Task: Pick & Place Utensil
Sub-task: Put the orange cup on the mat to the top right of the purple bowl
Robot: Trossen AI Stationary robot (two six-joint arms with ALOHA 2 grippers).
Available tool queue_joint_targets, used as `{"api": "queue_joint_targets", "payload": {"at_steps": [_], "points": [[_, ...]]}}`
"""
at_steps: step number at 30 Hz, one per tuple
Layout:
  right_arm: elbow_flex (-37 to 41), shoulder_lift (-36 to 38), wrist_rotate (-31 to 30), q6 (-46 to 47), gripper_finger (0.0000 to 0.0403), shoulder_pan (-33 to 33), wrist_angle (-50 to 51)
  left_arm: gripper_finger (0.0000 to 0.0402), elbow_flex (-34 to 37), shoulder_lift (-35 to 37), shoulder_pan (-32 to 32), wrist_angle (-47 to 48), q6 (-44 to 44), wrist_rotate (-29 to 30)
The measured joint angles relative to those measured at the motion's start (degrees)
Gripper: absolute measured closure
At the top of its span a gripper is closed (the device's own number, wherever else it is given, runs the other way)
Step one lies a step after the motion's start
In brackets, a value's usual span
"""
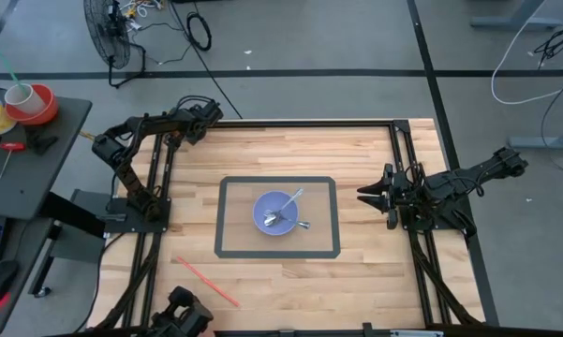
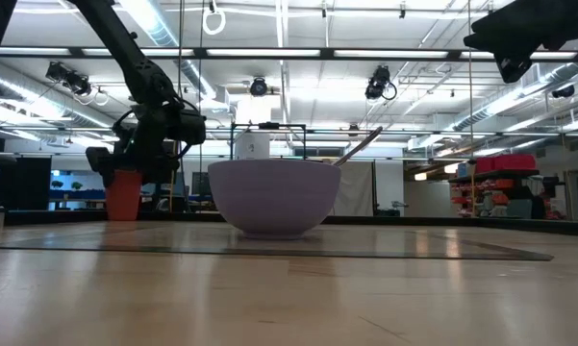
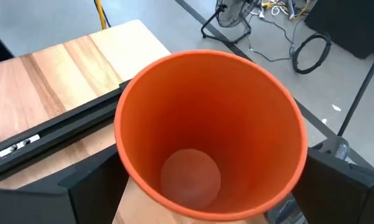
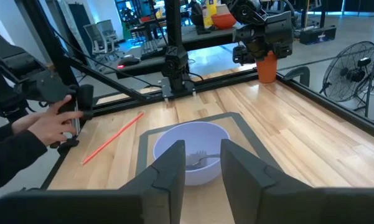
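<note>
A lavender bowl [image 1: 277,213] stands on a dark-rimmed mat [image 1: 227,229] at the table's middle. A fork [image 1: 291,198] and a spoon [image 1: 298,224] lie in it, and one handle [image 2: 358,146] leans out over the rim. An empty orange cup [image 3: 205,155] stands on its base at the table's far left corner. My left gripper [image 4: 266,53] is over the cup, open wide, with a finger on each side of its upper wall. My right gripper [image 4: 203,167] hovers to the right of the bowl, pointing at it. It is open by a narrow gap with nothing in it. My left gripper has one finger [image 3: 81,193] on each side of the orange cup near its rim [image 3: 127,168], slanting down from above. Whether the fingers touch the wall cannot be told. The cup stands upright on the table.
A red straw [image 1: 206,281] lies on the bare wood near the front left. Black frame rails [image 1: 398,150] run along the table's sides. A person's hand [image 4: 50,124] holds a dark device at the near left edge. A fan [image 1: 108,33] stands on the floor beyond the table.
</note>
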State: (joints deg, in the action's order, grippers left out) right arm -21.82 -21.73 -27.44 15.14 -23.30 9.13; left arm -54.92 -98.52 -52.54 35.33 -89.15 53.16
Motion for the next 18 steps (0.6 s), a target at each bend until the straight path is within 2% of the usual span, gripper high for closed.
{"api": "queue_joint_targets", "payload": {"at_steps": [8, 13, 18], "points": [[0.0, 0.0, 0.0, 0.0, 0.0298, 0.0, 0.0, 0.0005, 0.0, 0.0, 1.5, 0.0, 1.3, 4.9], [0.0, 0.0, 0.0, 0.0, 0.0298, 0.0, 0.0, 0.0007, 0.0, 0.0, 1.4, 0.0, 2.1, 4.4], [0.0, 0.0, 0.0, 0.0, 0.0298, 0.0, 0.0, 0.0036, -0.1, 0.0, 1.2, 0.1, 3.3, 4.0]]}}
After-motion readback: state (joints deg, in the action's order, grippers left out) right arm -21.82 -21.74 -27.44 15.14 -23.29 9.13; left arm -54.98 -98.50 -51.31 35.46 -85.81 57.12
